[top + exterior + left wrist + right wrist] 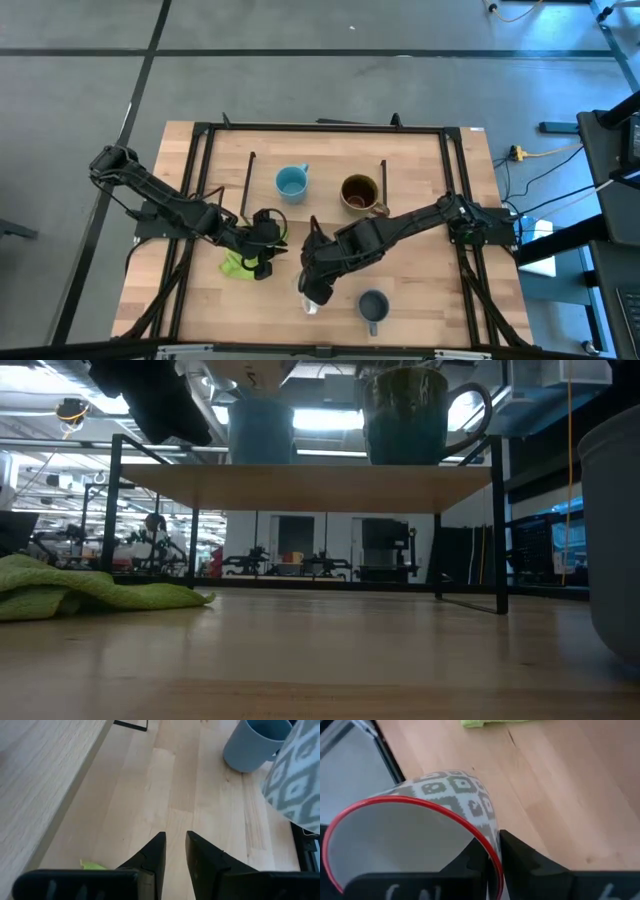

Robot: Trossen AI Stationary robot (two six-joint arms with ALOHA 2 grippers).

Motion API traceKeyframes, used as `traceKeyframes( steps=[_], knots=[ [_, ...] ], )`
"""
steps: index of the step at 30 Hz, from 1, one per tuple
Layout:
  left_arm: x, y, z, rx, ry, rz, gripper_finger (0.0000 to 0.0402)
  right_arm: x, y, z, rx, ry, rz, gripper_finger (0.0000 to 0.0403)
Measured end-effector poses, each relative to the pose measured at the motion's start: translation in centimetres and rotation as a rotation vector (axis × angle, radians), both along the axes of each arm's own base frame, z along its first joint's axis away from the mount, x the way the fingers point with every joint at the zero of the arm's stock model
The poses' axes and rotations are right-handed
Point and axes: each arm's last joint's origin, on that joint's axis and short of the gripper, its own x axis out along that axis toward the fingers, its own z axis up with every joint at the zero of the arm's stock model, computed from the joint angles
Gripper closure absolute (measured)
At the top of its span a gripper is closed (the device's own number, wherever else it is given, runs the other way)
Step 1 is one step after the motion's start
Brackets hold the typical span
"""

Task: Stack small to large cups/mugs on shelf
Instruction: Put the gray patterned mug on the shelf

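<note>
A light blue mug (pixel 291 183) and a brown mug (pixel 360 193) stand upright on the shelf (pixel 320 165); the low view shows them on its board (pixel 300 485). A grey-blue mug (pixel 373 307) stands on the table near the front edge. My right gripper (pixel 315 290) is shut on a white mug with a grey pattern and a red rim (pixel 420 845), left of the grey-blue mug. My left gripper (pixel 175 855) hovers over the table beside the green cloth (pixel 237 265), its fingers a little apart with nothing between them. My right gripper pinches the white mug's wall at the red rim (pixel 492 851), one finger inside the mug and one finger (pixel 520 862) outside. The fingers come slanting down from above. The mug is tilted, its mouth toward the wrist, and lifted clear of the table.
The green cloth (pixel 90 590) lies crumpled on the table left of the shelf's front. Black frame bars (pixel 200 180) run along the table's sides. Bare tabletop (pixel 175 785) lies between the shelf and the front edge.
</note>
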Motion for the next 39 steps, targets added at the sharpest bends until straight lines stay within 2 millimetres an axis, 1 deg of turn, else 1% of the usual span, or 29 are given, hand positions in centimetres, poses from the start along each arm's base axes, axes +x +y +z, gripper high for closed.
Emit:
traceKeyframes(
  steps=[13, 18, 21, 26, 30, 39],
  knots=[
    [0.0, 0.0, 0.0, 0.008, 0.0, -0.007, 0.0333, 0.0, 0.0, 0.0, -0.105, -0.032, 0.206, 0.0357],
    [0.0, 0.0, 0.0, 0.042, 0.002, -0.044, 0.0333, -0.1, 0.0, 0.0, -0.139, -0.036, 0.31, 0.0357],
    [0.1, 0.1, 0.0, 0.017, 0.019, -0.087, 0.0333, -0.3, -0.2, -0.2, -0.167, -0.014, 0.362, 0.0357],
    [0.3, 0.6, -0.1, -0.006, 0.034, -0.084, 0.0333, -0.4, -1.7, -0.4, -0.159, 0.066, 0.376, 0.0357],
    [0.3, 1.1, -0.3, -0.01, 0.061, -0.078, 0.0333, -0.1, -2.8, -0.5, -0.157, 0.071, 0.399, 0.0357],
    [0.8, 2.5, -0.3, -0.017, 0.064, -0.033, 0.0333, 0.1, -3.4, -0.4, -0.18, 0.052, 0.511, 0.0357]
  ],
)
